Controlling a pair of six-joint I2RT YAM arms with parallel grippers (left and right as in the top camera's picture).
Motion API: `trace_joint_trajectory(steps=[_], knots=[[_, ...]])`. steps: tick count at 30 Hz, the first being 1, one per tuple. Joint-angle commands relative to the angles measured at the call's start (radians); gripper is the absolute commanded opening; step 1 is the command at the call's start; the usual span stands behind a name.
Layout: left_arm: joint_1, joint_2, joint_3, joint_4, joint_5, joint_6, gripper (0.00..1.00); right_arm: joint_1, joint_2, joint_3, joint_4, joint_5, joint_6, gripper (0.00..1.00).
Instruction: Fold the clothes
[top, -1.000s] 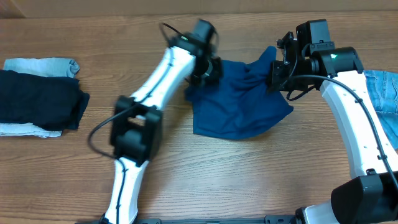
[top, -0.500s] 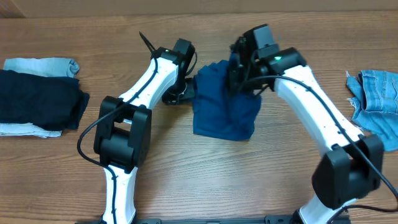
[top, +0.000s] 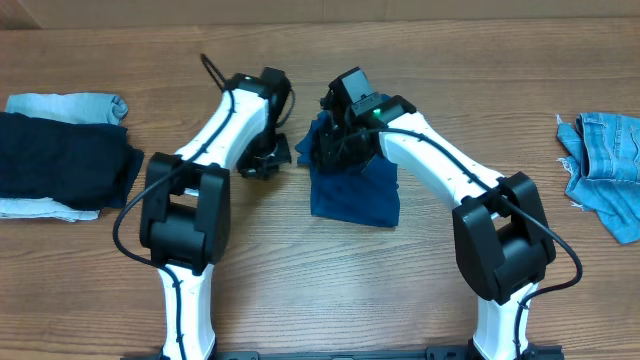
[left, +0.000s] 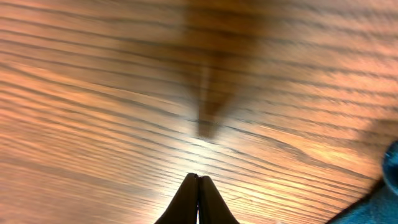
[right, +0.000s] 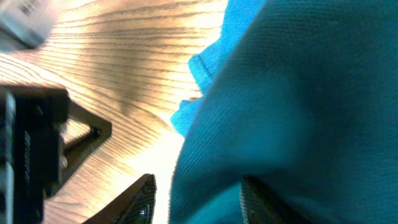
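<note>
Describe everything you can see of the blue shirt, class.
The shirt is royal blue, a soft fine knit seen close in the right wrist view. It lies on the wooden table folded into a rough, rumpled block, its upper part bunched under the right gripper, whose jaws stand apart with cloth between them. No collar or buttons show. The left gripper, shut, sits beside it without touching.

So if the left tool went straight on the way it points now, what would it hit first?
Most likely the bare wooden table. The left tool, its fingers shut together, aims at plain wood. The blue shirt lies off to its right, outside that line.
</note>
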Motion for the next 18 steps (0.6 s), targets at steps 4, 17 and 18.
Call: trace_joint_trajectory(steps=[4, 17, 18], knots=[[0.066, -0.206, -0.003, -0.01, -0.035, 0.018, 0.09, 0.001, -0.114, 0.079, -0.043, -0.023, -0.087, 0.55], [-0.196, -0.217, -0.003, 0.201, 0.286, 0.232, 0.04, -0.303, -0.257, 0.126, -0.342, 0.148, -0.056, 0.04], [-0.227, -0.211, -0.003, 0.212, 0.246, 0.237, 0.04, -0.32, -0.257, 0.126, -0.35, 0.129, -0.057, 0.04]])
